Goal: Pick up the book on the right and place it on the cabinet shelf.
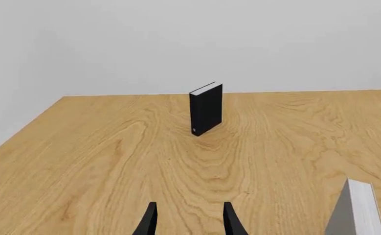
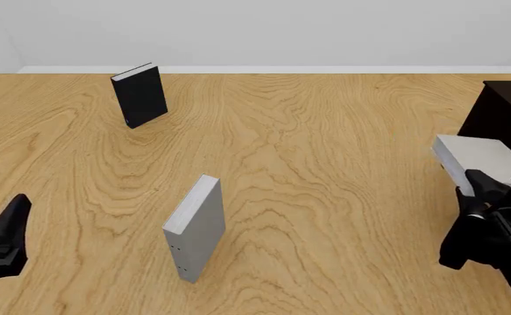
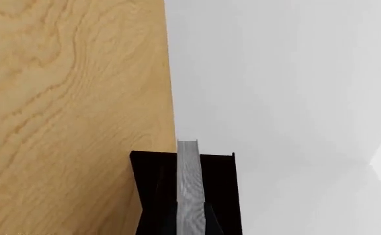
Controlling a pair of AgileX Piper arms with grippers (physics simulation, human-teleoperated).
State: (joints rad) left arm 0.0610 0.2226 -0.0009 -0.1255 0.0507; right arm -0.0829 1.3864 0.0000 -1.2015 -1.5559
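Clamped in the right tool [image 2: 481, 190] at four o'clock in the front view, the plain grey book [image 2: 483, 156] hangs lifted, just short of the dark cabinet [image 2: 507, 111] at two o'clock. Left tool [image 1: 189, 220] idles, fingers apart. Risk, I judge: the book's leading edge striking the cabinet's side, twisting it loose.

A: What is on the wooden table [image 2: 325, 170]?

B: A black book [image 2: 140, 96] stands upright far left. A grey book with small dark dots [image 2: 195, 228] stands near the middle.

A: And the right side?

B: The right gripper [image 2: 483, 187] clasps the book [image 2: 483, 157], plain grey, lifted just beside the dark cabinet [image 2: 507, 118].

A: The left gripper [image 2: 6, 230]?

B: Low at the left edge, holding nothing.
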